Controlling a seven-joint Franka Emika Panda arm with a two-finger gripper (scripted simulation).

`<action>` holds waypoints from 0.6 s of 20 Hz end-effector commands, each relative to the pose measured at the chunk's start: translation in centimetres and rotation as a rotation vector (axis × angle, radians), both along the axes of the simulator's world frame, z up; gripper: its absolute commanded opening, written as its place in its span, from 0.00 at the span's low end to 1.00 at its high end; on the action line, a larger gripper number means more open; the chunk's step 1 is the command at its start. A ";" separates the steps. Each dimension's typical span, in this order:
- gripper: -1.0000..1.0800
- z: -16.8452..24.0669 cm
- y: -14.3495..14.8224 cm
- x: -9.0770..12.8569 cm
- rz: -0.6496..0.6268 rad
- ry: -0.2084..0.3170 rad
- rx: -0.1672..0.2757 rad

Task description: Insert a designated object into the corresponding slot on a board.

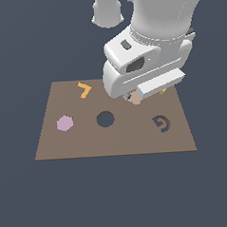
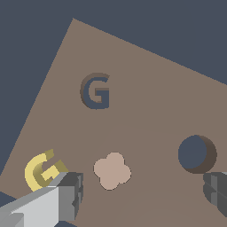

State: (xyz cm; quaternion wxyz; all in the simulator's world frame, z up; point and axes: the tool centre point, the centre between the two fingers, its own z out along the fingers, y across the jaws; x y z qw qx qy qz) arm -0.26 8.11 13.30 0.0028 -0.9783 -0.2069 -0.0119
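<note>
White arm segments fill the upper middle of the exterior view, the Franka's wrist bent forward and down over the far edge of the brown board [image 1: 112, 144], its bulky hand hanging low near the surface. From the wrist view the gripper [image 2: 142, 190] is spread wide, one grey finger [image 2: 66, 197] on one side and the other finger [image 2: 217, 193] far across from it, with nothing held between them. The tan rounded piece [image 2: 112, 170] lies flat on the board in the gap between the fingers, touching neither. The yellow G-shaped block [image 2: 42, 170] sits just outside the nearer finger, close beside its tip and close to the board's edge; whether they touch I cannot tell. In the exterior view only a sliver of yellow shows under the hand. The dark G-shaped slot [image 1: 161, 123] lies well apart from the block, toward the exterior view's right, still empty. A round dark hole [image 1: 105, 119] sits mid-board, an orange angular piece [image 1: 84, 90] at the far side and a pale purple hexagon [image 1: 64, 123] toward the exterior view's left.
</note>
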 end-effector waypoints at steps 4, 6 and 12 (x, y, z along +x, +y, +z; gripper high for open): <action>0.96 -3.3 4.5 -2.6 0.257 0.007 -0.005; 0.96 -4.3 5.8 -3.6 0.339 0.009 -0.007; 0.96 -6.8 8.3 -6.5 0.528 0.015 -0.012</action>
